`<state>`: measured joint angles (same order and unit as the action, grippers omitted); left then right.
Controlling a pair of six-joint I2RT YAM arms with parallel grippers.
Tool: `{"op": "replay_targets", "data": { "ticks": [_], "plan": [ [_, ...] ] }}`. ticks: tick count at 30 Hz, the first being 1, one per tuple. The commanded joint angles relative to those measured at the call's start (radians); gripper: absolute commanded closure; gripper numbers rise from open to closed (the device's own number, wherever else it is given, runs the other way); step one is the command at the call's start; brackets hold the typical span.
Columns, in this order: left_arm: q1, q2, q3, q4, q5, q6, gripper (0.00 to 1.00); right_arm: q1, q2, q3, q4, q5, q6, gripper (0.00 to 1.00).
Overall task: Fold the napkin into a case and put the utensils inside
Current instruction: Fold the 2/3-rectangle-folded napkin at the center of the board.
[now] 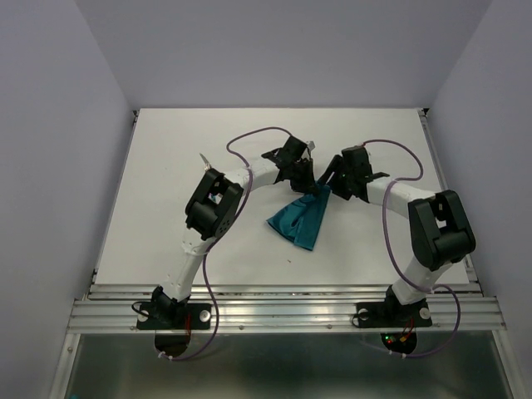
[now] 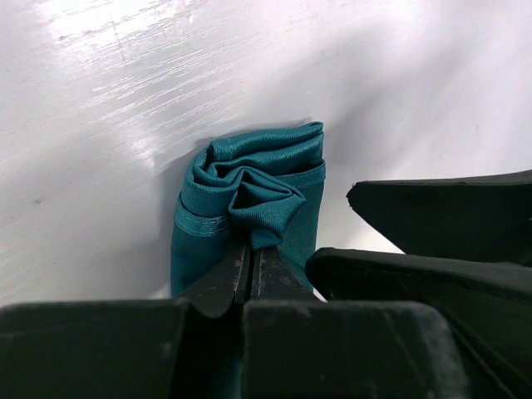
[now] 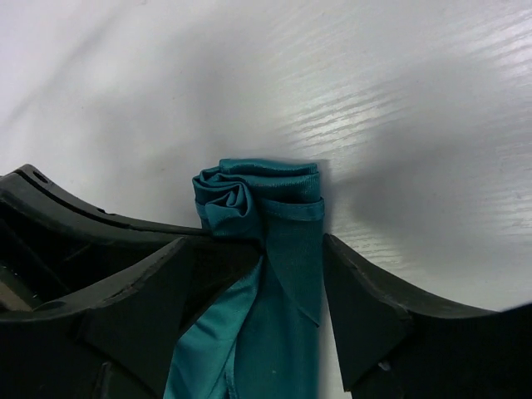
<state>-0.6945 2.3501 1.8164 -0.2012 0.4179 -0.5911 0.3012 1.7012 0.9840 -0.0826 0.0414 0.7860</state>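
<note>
The napkin lies mid-surface as a rumpled, tapering strip. Its far end is raised and gathered into a knot of folds, so no case is formed yet. The left end effector is clamped tight on that gathered end. The right end effector stands with jaws apart around the cloth, gripping nothing. Judgement: the folding step is in hand. The next move calls for a fresh right-side grip and for the left to let go.

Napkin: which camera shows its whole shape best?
Top external: it alone shows the whole napkin, only its far end hidden under the grippers. Left wrist shows the bunched end pinched by the left gripper; right wrist shows that end between the parted jaws of the right gripper.
</note>
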Motion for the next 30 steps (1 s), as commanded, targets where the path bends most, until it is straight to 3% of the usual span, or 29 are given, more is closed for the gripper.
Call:
{"op": "replay_targets", "data": {
  "ticks": [1, 5, 12, 26, 30],
  "plan": [
    [-0.011, 0.046, -0.02, -0.037, -0.025, 0.04, 1.0, -0.022, -0.023, -0.007, -0.014, -0.032, -0.014, 0.27],
    [-0.011, 0.046, -0.02, -0.037, -0.021, 0.051, 1.0, -0.022, -0.002, -0.002, -0.006, -0.097, -0.022, 0.18],
    [-0.013, 0.037, -0.022, -0.035, -0.018, 0.063, 1.0, -0.031, 0.051, 0.012, 0.003, -0.121, -0.024, 0.16],
    [-0.013, 0.034, -0.02, -0.032, 0.004, 0.085, 1.0, -0.042, 0.147, 0.027, 0.024, -0.113, -0.033, 0.29],
    [-0.013, 0.038, -0.02, -0.032, 0.012, 0.088, 1.0, -0.042, 0.155, 0.025, 0.04, -0.118, -0.022, 0.37]
  ]
}}
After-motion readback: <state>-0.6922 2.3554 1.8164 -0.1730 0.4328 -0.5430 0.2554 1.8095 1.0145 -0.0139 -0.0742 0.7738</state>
